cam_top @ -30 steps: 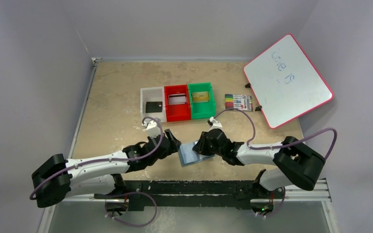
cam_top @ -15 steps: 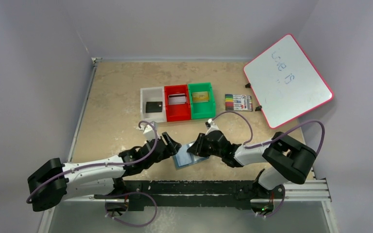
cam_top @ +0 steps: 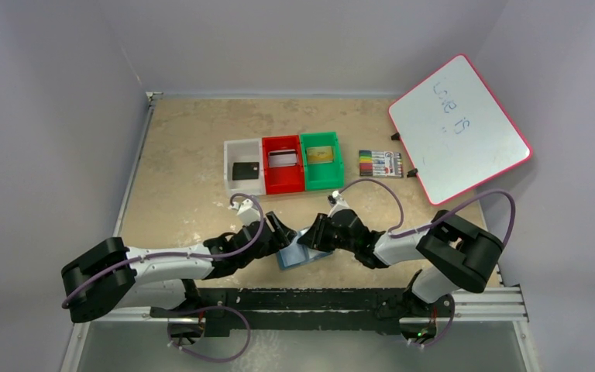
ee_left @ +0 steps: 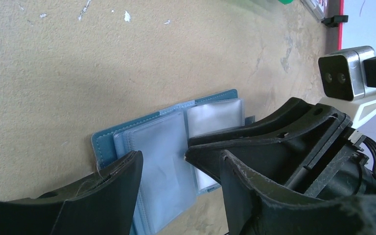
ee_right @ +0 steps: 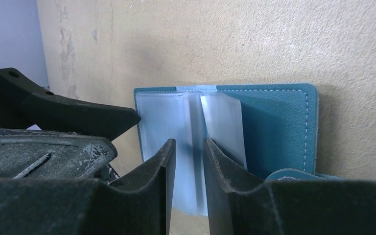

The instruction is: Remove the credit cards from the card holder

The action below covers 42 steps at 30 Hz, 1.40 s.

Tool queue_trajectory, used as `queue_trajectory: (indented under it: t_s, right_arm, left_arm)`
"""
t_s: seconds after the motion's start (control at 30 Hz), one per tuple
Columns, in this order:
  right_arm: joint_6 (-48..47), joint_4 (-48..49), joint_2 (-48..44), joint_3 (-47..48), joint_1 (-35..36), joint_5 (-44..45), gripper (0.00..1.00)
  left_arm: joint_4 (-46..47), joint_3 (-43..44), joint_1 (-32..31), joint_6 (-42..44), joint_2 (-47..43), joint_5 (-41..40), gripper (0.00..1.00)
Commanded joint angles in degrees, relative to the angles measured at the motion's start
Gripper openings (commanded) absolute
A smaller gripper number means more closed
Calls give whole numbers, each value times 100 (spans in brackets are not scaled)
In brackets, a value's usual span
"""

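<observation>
The teal card holder (cam_top: 297,253) lies open on the table near the front, between both grippers. Its pale clear pockets (ee_left: 162,147) face up and no card shows in them. My left gripper (ee_left: 181,156) is open and straddles the pockets' left part, low over them. My right gripper (ee_right: 190,146) comes in from the other side, its jaws a narrow gap apart over the middle fold, with one pocket leaf (ee_right: 220,127) raised beside its right finger. Credit cards lie in the bins: black (cam_top: 245,170), silver (cam_top: 282,158), gold (cam_top: 320,155).
White (cam_top: 235,149), red (cam_top: 282,184) and green (cam_top: 323,181) bins stand in a row at mid-table. A marker pack (cam_top: 380,163) lies to their right, next to a tilted whiteboard (cam_top: 459,128). Walls close in on the left, back and right.
The right gripper and the card holder have shifted left along the table. The left gripper has moved in onto the card holder's left side.
</observation>
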Motion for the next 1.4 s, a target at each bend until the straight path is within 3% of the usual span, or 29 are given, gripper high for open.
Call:
queue_trajectory:
  t_s: [0.0, 0.3, 0.53, 0.77, 1.1, 1.17, 1.37]
  right_arm:
    - [-36, -404, 115, -164, 18, -51, 31]
    - [-53, -349, 166, -146, 18, -68, 32]
    - [-62, -351, 120, -163, 20, -53, 32]
    - [-62, -321, 102, -174, 16, -60, 33]
    - [-158, -395, -199, -175, 23, 12, 47]
    - [-160, -421, -220, -177, 21, 25, 45]
    - [-60, -252, -224, -291, 20, 62, 24]
  left_arm:
    - [-9, 119, -30, -154, -57, -187, 58]
    - [-445, 342, -40, -134, 61, -179, 58]
    - [408, 291, -58, -89, 341, 92, 56]
    - [399, 388, -70, -13, 265, 127, 52]
    - [34, 544, -70, 35, 250, 72, 52]
    - [-41, 590, -69, 65, 236, 51, 52]
    - [-320, 716, -79, 147, 210, -23, 53]
